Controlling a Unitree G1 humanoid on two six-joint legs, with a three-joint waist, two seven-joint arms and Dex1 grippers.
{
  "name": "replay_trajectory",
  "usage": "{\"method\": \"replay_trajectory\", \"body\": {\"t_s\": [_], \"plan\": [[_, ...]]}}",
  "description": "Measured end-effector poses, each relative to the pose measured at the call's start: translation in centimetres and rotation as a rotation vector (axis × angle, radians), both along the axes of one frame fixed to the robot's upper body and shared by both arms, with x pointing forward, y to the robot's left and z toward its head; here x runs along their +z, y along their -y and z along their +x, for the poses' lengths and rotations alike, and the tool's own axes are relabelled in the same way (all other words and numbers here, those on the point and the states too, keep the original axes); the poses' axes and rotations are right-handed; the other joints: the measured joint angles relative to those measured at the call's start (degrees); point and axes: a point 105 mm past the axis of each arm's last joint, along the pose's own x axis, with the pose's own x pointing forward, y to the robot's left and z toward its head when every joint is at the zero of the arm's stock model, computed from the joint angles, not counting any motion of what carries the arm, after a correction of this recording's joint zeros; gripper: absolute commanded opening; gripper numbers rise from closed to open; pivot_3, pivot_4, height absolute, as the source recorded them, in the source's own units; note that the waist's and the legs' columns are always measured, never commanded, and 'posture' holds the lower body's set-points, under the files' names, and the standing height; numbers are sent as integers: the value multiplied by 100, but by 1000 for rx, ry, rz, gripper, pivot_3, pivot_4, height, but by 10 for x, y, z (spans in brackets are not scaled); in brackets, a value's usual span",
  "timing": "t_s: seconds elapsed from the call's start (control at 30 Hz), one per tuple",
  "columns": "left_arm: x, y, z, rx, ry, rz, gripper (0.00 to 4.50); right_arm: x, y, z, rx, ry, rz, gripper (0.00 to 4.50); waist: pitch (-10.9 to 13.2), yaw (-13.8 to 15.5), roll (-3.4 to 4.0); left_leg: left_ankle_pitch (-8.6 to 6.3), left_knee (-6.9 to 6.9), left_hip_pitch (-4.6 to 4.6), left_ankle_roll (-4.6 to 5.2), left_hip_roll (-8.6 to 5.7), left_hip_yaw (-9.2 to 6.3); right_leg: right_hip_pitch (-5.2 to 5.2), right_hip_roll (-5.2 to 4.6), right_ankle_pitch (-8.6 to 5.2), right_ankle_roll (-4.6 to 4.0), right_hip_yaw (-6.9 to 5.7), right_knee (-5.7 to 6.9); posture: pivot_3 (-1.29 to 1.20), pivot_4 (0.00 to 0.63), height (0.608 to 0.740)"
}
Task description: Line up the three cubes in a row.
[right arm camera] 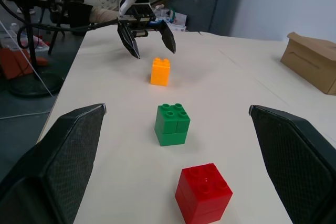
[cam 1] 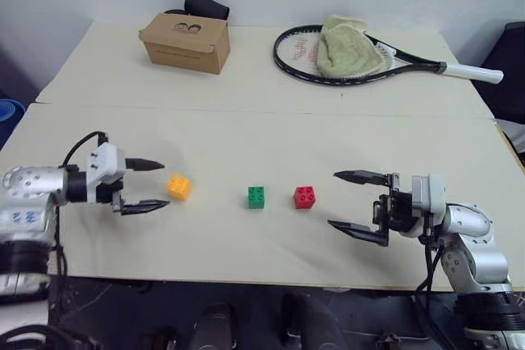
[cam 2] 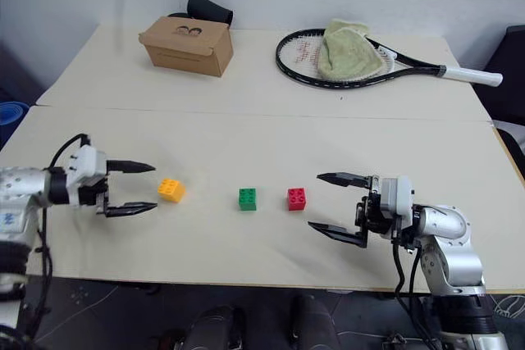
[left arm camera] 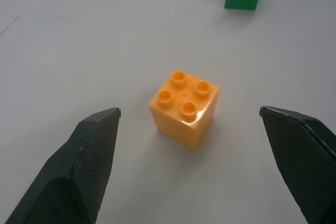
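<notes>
Yellow-orange cube (cam 1: 180,187), green cube (cam 1: 257,197) and red cube (cam 1: 304,197) sit roughly in line on the counter (cam 1: 246,129). Left pincer (cam 1: 151,185) and right pincer (cam 1: 354,200) gape wide, empty. Cubes look light, rigid, slick; pinch flat sides, not studs.

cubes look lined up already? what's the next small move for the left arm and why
Probably move the left gripper forward onto the yellow-orange cube. Its jaws are open and the cube sits free on the table, just off the fingertips. Yellow-orange, green cube and red cube already form a rough row, but moving in to grasp the yellow-orange cube looks likeliest. The right gripper is open, clear of the red cube.
</notes>
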Motion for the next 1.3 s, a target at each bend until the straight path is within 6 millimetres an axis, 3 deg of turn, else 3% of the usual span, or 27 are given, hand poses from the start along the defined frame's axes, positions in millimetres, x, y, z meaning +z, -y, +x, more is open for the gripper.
{"method": "replay_trajectory", "body": {"t_s": [0.23, 0.6, 0.7, 0.83, 0.97, 1.3], "plan": [[-11, 19, 18, -110, -37, 32, 4467, -6, 7, -11, -66, -29, -3, 4500, 0, 27, -1, 1, 5, 0, 8, -6, 2, 0, 1, 3, 7, 5, 5, 0, 150, 740], [-18, 27, 29, -134, -46, 67, 4467, -6, 10, -18, -115, -29, -4, 4500, 0, 13, -3, 1, 9, 1, 10, -7, 1, -1, 3, 4, 9, 6, 11, 0, 150, 740], [-18, 26, 29, -138, -47, 81, 3937, -7, 11, -19, -118, -30, -5, 4500, 0, 21, -3, 1, 9, 1, 12, -10, 1, 0, 3, 3, 9, 6, 12, 0, 150, 740], [-19, 14, 21, -132, -80, 134, 2722, -12, 18, -23, -132, -35, -11, 4500, 0, 15, -4, 0, 9, 0, 13, -8, -1, 0, -1, 3, 10, 7, 14, 0, 150, 740], [-13, 24, 20, -172, -59, 115, 1468, -15, 21, -22, -125, -36, -14, 4500, 0, 21, -4, 2, 13, 2, 15, -10, -2, 1, -3, 3, 10, 8, 20, 0, 150, 740], [-18, 38, 12, -227, -68, 81, 1449, -11, 19, -20, -105, -15, -17, 4500, 0, 17, -4, 3, 13, 2, 16, -10, -3, 0, -6, 3, 10, 9, 24, 0, 150, 740]]}}
